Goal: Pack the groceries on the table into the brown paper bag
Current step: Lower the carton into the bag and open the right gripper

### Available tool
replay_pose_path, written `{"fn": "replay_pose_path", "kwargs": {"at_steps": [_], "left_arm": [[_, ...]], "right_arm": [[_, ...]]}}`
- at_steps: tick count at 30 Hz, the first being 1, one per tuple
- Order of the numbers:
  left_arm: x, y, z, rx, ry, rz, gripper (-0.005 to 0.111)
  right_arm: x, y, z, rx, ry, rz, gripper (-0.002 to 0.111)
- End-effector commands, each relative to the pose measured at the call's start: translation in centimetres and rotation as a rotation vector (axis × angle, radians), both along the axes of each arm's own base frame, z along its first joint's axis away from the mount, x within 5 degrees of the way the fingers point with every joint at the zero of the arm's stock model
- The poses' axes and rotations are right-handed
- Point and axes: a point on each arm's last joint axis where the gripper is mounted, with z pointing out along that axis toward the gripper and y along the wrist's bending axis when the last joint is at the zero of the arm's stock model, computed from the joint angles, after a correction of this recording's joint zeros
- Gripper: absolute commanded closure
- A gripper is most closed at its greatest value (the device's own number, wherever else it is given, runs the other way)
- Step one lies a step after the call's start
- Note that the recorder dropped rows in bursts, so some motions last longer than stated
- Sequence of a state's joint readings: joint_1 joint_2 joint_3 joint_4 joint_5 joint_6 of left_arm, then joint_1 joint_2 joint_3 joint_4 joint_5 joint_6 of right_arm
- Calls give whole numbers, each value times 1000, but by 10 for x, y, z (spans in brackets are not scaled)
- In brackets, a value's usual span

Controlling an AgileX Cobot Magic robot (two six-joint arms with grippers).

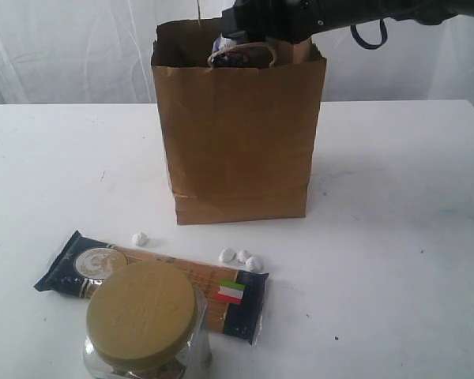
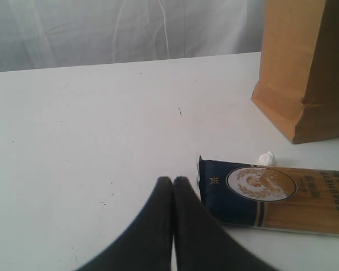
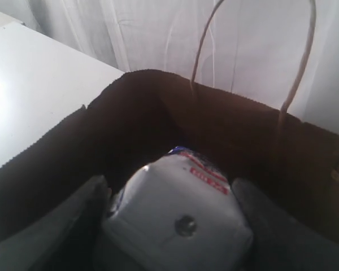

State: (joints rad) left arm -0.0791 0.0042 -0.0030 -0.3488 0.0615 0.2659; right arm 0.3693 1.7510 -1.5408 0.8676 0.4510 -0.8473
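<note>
White-blue carton (image 3: 178, 220) is gripped in the right fingers (image 3: 282, 237), just inside the brown paper bag (image 1: 237, 134) mouth. I'd lower it straight, clear of the handle (image 3: 200, 51), then release. Left fingers (image 2: 158, 231) clenched empty beside the navy spaghetti packet (image 2: 271, 197).

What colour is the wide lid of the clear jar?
Tan, a dull yellowish brown. The lid shows best in the exterior view.

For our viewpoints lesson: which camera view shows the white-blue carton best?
Right wrist view: the white-blue carton looms close, at the mouth of the brown paper bag. Exterior view shows only a sliver; left wrist view shows none.
</note>
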Motion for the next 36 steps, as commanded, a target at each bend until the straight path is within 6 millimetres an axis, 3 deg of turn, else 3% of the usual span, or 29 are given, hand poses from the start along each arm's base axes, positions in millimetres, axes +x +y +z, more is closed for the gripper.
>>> {"fn": "replay_pose_path", "kwargs": {"at_steps": [1, 10, 17, 29, 33, 36], "left_arm": [[0, 0, -1, -10, -1, -5, 107], [0, 0, -1, -10, -1, -5, 107], [0, 0, -1, -10, -1, -5, 107], [0, 0, -1, -10, -1, -5, 107], [0, 0, -1, -10, -1, -5, 107], [0, 0, -1, -10, -1, -5, 107]], "right_arm": [[-1, -2, 7, 18, -11, -18, 56], [-1, -2, 7, 24, -3, -26, 55], [-1, -3, 6, 40, 25, -39, 43], [-6, -1, 5, 30, 61, 4, 43], [-16, 1, 8, 21, 100, 67, 43], [-30, -1, 22, 23, 99, 109, 43]]}}
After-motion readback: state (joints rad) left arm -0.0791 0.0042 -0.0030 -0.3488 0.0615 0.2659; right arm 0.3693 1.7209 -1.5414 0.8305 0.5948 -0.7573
